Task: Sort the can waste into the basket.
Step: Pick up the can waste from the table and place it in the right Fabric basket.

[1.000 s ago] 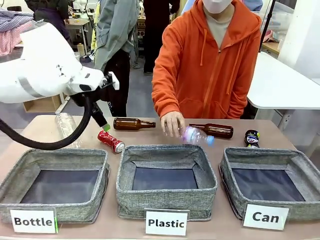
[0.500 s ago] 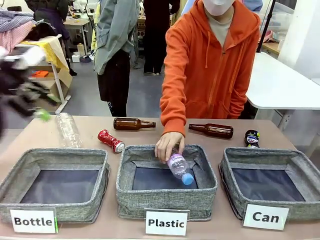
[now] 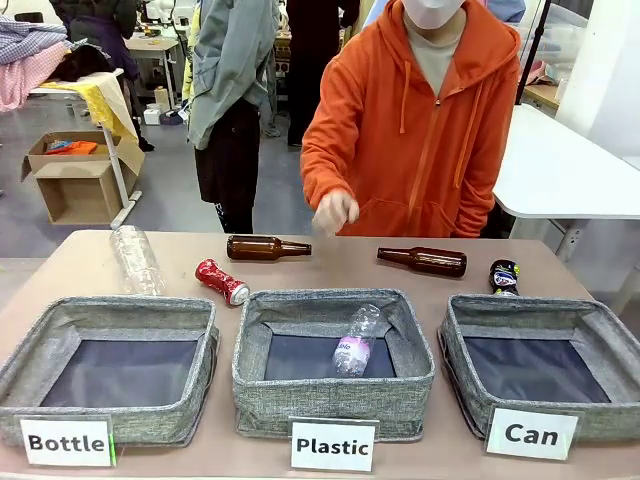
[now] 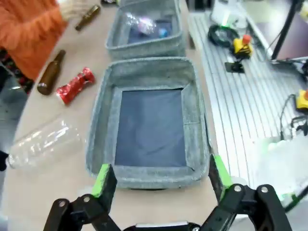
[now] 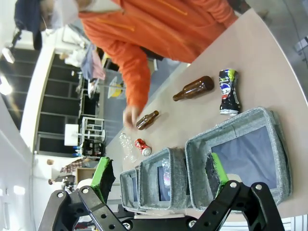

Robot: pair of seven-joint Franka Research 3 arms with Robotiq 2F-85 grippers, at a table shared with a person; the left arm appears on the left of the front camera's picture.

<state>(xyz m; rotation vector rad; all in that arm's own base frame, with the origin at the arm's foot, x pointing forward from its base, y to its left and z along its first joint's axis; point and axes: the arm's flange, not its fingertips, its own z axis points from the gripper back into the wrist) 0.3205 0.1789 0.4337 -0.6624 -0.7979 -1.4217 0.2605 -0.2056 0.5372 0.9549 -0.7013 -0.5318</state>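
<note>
Crushed red can (image 3: 222, 281) lies behind the Bottle bin (image 3: 120, 306); crushed Pepsi can (image 3: 504, 275) lies just behind the empty Can basket (image 3: 465, 395) (probably the easier first pick). Left gripper (image 4: 161, 175) and right gripper (image 5: 161, 172) hover spread wide, holding nothing.

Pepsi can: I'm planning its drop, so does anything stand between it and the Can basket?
Nothing visible does. The crushed Pepsi can lies on the table just behind the far rim of the Can basket. The brown glass bottle lies beside the can, apart from it.

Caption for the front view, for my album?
Crushed red can and crushed black-blue can lie on the tan table; grey woven-fabric basket signed Can stands empty.
</note>
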